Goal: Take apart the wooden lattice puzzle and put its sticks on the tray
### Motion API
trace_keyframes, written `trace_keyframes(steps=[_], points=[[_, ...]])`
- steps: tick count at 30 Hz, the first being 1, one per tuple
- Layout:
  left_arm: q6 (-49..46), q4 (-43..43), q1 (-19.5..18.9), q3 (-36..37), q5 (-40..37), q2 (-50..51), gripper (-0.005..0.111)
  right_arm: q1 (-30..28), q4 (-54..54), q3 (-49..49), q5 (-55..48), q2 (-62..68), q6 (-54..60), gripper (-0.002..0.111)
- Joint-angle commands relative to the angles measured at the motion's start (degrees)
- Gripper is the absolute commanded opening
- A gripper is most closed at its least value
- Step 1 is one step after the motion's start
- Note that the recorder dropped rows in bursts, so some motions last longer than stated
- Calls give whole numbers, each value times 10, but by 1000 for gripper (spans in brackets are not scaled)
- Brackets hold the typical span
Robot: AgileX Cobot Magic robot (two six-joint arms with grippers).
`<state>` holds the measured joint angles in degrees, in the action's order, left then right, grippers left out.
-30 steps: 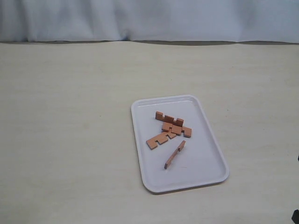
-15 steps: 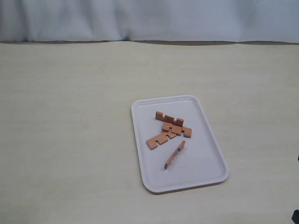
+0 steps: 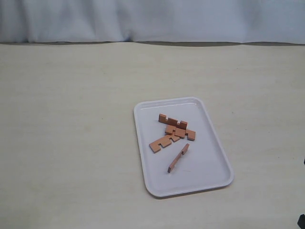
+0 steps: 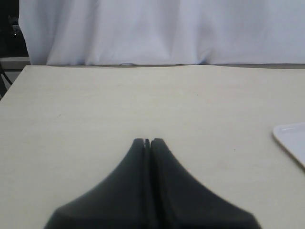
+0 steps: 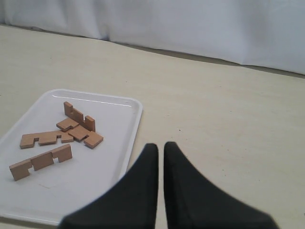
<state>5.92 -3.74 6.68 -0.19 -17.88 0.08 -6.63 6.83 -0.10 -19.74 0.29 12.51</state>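
The white tray [image 3: 206,168] lies right of the table's middle. No assembled lattice puzzle shows; four loose reddish-brown sticks lie on the tray. One stick [image 3: 172,121] stands on edge at the back and one [image 3: 180,132] lies flat touching it. A third stick [image 3: 162,141] lies flat, and a fourth [image 3: 178,158] stands on edge nearest the front. My right gripper [image 5: 160,145] hangs beside the tray [image 5: 112,143], apart from the sticks [image 5: 40,161], its fingers together with only a hairline gap and nothing between them. My left gripper [image 4: 148,140] is shut and empty over bare table, with the tray's corner [image 4: 291,138] off to one side.
A white curtain [image 3: 152,19] hangs along the table's far edge. The pale wooden tabletop [image 3: 71,119] spreads wide to the left of the tray. A dark bit of arm [image 3: 301,220] shows at the bottom right corner of the exterior view.
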Motion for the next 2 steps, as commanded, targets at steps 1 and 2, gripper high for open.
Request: trace_keyframes(steps=[1, 2], points=[[4, -2, 0, 2, 2, -1, 0, 1, -1, 1, 1, -3, 1, 4], [4, -2, 0, 2, 2, -1, 0, 1, -1, 1, 1, -3, 1, 4]])
